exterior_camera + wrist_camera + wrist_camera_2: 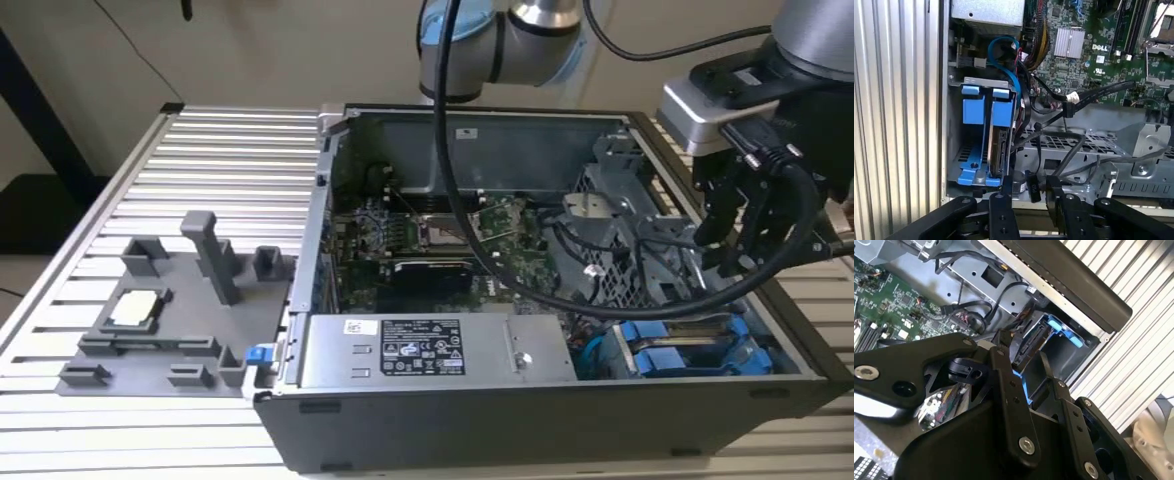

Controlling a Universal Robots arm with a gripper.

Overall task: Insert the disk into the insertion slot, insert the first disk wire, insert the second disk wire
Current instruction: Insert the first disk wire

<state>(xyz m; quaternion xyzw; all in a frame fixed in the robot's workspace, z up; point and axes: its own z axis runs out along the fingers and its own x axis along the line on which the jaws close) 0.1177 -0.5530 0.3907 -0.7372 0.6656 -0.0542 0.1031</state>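
The disk (996, 150) sits in the insertion slot (985, 80), at the 4 o'clock corner of the case (534, 420) in the exterior view. The claw (1029, 186) hangs half-open, seemingly empty. Wire-plugging is in hand and needs fine alignment.

- Disk (996, 150): silver-grey, bright blue carrier frame.
- Insertion slot (985, 81): plain grey metal.
- Hand (1030, 185): black.
- Case (534, 420): dark grey.
- Motherboard (1089, 55), inside case: green.
- Cage (1064, 142), inside case: grey, perforated hole pattern.
- Power-supply box (534, 350), inside case: grey, white sticker.
- Surface (227, 150) around case: pale silver, ribbed stripes.
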